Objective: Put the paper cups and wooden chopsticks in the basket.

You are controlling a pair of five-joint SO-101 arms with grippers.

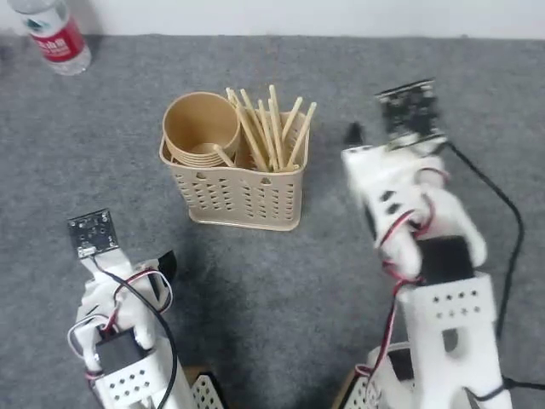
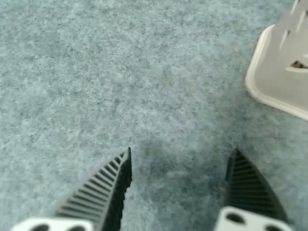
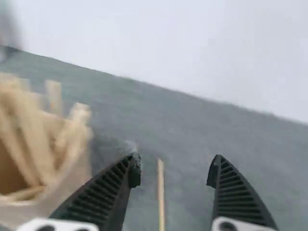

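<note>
A grey carpeted worktop (image 1: pixel 281 281) carries two white arms and a beige basket (image 1: pixel 238 196), seen from above. The right arm (image 1: pixel 426 256), the bigger in the high view, rises from 5 o'clock and ends just beside the basket, on its 3 o'clock side. The right hand (image 3: pixel 176 157) is part open and grips nothing. The left arm (image 1: pixel 119 341) sits low at 7 o'clock, well apart from the basket. The left hand (image 2: pixel 182 153) is spread wide above bare carpet, with a corner of the basket in its wrist view.

The slotted basket stands upright at about 12 o'clock from the worktop's middle. A stack of paper cups (image 1: pixel 200 123) fills its 9 o'clock half, open mouths up. A plastic bottle (image 1: pixel 55 34) with a red label stands at 10 o'clock, near the far edge. A bundle of wooden chopsticks (image 1: pixel 268 128) stands fanned in the basket's 3 o'clock half, touching the cups. One single chopstick (image 3: pixel 160 192) shows between the right hand's fingers, touching neither; whether it lies on the carpet cannot be told.
</note>
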